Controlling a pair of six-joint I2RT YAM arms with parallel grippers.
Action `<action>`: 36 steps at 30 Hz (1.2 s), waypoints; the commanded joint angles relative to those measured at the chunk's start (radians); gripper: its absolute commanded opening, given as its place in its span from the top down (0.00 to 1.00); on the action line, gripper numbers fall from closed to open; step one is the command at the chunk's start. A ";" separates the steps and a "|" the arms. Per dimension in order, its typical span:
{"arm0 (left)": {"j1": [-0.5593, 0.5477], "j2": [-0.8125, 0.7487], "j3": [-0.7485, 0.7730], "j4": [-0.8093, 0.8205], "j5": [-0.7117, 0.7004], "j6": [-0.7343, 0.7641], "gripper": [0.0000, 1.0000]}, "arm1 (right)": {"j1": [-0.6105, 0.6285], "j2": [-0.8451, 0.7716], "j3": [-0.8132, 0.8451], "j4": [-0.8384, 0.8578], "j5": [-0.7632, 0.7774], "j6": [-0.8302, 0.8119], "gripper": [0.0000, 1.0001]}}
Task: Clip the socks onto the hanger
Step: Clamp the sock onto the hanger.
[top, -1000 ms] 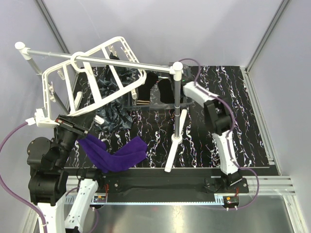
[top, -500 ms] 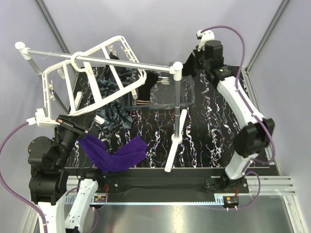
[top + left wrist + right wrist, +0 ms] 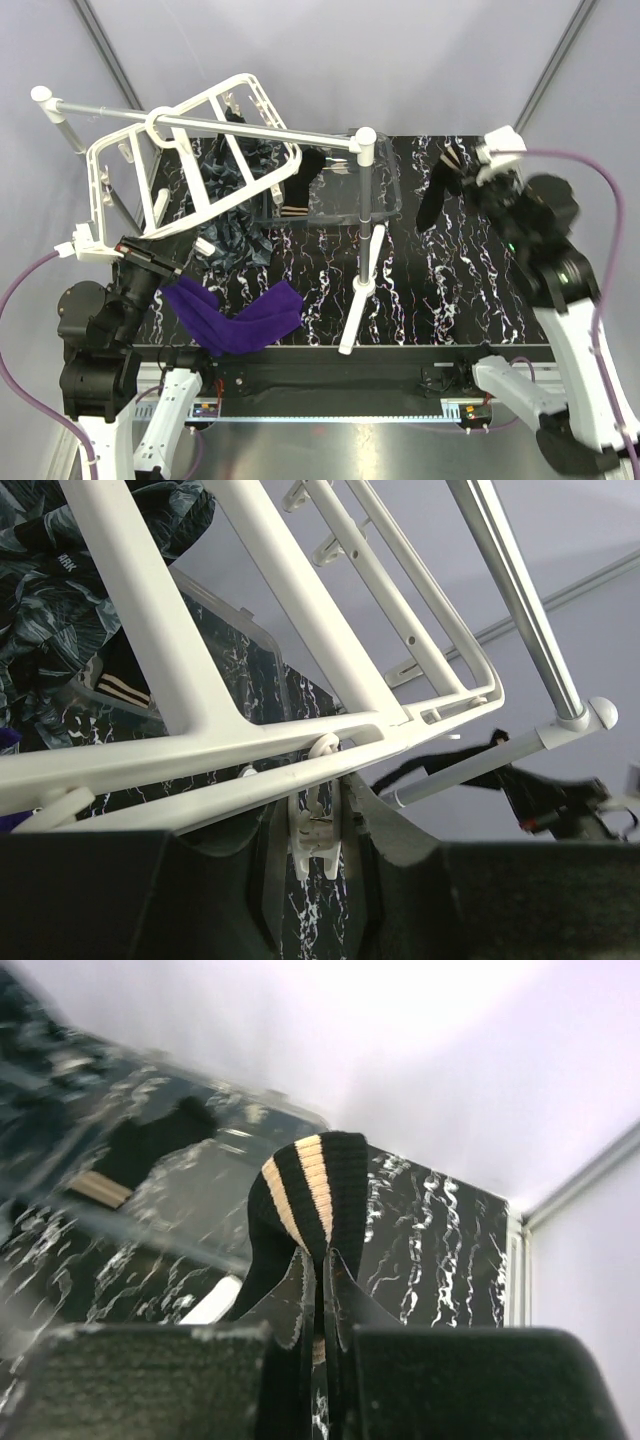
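Observation:
The white grid hanger (image 3: pixel 200 150) hangs tilted from the silver rod at the back left. My left gripper (image 3: pixel 172 268) is shut on one of its small white clips (image 3: pixel 316 845), with a finger on each side of it (image 3: pixel 320 805). My right gripper (image 3: pixel 468 180) is shut on the cuff of a black sock with tan stripes (image 3: pixel 434 197), which dangles above the mat; the wrist view shows the cuff (image 3: pixel 320 1175) folded over the shut jaws (image 3: pixel 322 1262). A purple sock (image 3: pixel 238 318) lies on the mat at the front left. A dark leaf-patterned cloth lies beneath the hanger.
A clear bin (image 3: pixel 385 190) at the back holds another black striped sock (image 3: pixel 300 192). The silver rod stand (image 3: pixel 366 240) with white caps rises mid-table, and its legs spread towards the front. The black marbled mat (image 3: pixel 450 290) covers the table. Grey walls enclose the cell.
My right arm pulled the black striped sock out of the bin and swung it up and to the right. The left arm, hanger and purple sock have not moved.

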 commanded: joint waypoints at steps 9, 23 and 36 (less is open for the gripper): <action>-0.003 -0.008 0.026 0.022 -0.048 0.017 1.00 | 0.096 -0.199 -0.017 -0.556 -0.494 -0.181 1.00; -0.003 0.003 0.036 0.000 -0.059 0.011 1.00 | 0.565 0.000 -0.018 -0.352 -0.621 -0.115 1.00; -0.003 0.013 0.039 0.010 -0.008 -0.019 1.00 | 0.982 0.203 -0.034 0.153 -0.236 -0.365 1.00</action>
